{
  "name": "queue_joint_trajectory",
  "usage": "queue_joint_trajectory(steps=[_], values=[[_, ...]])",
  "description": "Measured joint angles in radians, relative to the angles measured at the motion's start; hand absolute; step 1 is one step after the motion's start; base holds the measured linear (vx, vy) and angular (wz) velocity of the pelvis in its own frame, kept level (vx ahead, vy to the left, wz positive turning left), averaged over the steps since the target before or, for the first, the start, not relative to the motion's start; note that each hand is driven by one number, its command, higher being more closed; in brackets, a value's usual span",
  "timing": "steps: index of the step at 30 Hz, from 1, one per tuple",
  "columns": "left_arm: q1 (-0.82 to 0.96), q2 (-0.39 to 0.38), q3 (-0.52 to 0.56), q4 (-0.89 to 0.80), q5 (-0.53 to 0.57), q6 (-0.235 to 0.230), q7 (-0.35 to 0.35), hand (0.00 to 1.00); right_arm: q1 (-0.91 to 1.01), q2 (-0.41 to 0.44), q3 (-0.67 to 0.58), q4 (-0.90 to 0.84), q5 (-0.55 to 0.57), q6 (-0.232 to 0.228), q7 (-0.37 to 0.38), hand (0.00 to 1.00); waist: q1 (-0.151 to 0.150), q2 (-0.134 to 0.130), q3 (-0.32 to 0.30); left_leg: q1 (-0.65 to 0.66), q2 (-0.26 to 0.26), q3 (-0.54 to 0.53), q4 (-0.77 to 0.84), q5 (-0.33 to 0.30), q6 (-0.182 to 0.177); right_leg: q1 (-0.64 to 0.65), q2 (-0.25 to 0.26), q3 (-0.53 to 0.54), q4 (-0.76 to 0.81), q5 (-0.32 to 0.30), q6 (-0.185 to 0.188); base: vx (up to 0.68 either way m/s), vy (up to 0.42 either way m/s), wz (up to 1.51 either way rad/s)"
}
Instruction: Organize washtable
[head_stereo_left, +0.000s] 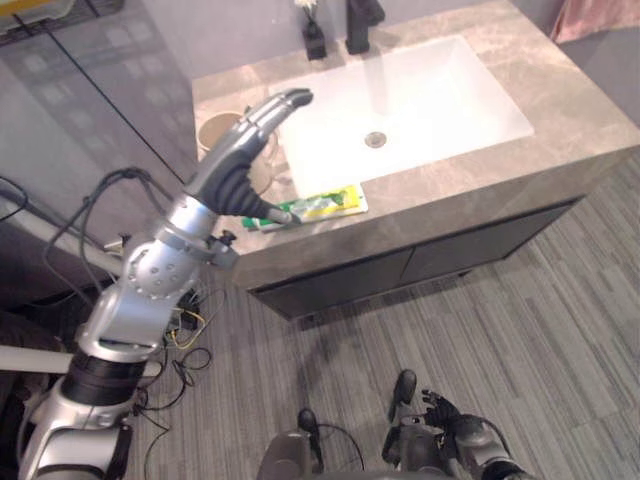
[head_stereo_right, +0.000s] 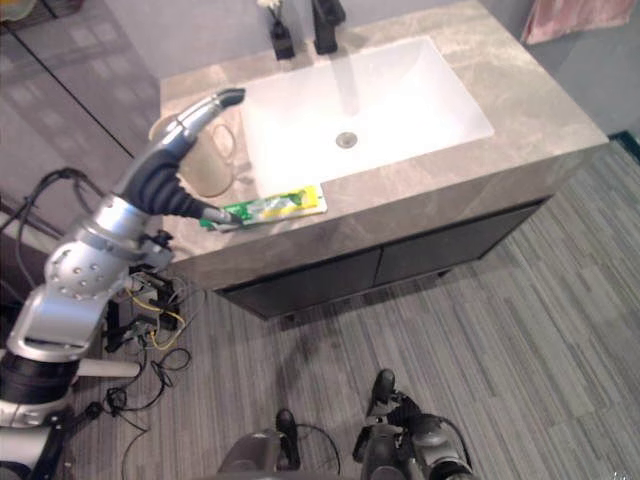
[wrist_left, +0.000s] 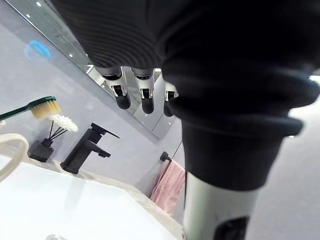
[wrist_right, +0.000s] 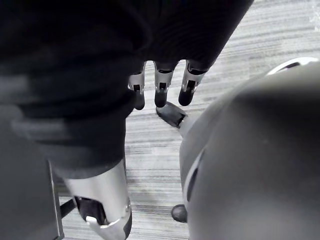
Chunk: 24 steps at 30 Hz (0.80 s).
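Observation:
My left hand is raised over the left part of the stone washtable, fingers straight and open, holding nothing. Just behind it stands a beige mug. In the left wrist view a green toothbrush with pale bristles sticks up beside the mug's rim. A green and yellow toothpaste tube lies flat at the counter's front edge, its left end under my thumb; I cannot tell whether they touch. My right hand hangs low over the floor, fingers relaxed and empty.
A white sink basin takes up the counter's middle, with a black faucet and a small dark diffuser with a white flower behind it. A pink towel hangs at the far right. Grey striped floor lies before the cabinet.

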Motion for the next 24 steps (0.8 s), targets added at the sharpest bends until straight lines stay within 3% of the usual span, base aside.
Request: queue_joint_trajectory(steps=[10,18,24], values=[[0.077,0.064,0.028,-0.013,-0.102,-0.022,-0.045,0.00,0.026,0.015,-0.030,-0.037,0.017,-0.007,0.002,0.00,0.000,0.012,0.012,-0.015,-0.003,0.024,-0.008,-0.005,0.007,-0.032,0.000,0.023,0.003,0.011,-0.009,0.08,0.062,-0.06],[0.126,0.129,0.028,-0.030,-0.123,-0.025,-0.070,0.00,0.027,0.030,-0.029,-0.062,0.021,-0.014,0.002,0.00,0.003,0.019,0.029,-0.016,-0.005,0.039,-0.007,-0.010,0.012,-0.042,-0.003,0.036,0.003,0.011,-0.010,0.01,0.050,-0.03],[0.155,0.136,0.027,-0.039,-0.124,-0.025,-0.076,0.00,0.031,0.027,-0.029,-0.078,0.032,-0.016,0.002,0.00,0.002,0.026,0.037,-0.035,-0.004,0.050,-0.003,-0.010,0.012,-0.066,0.000,0.047,0.004,0.014,-0.013,0.00,0.029,-0.06]])
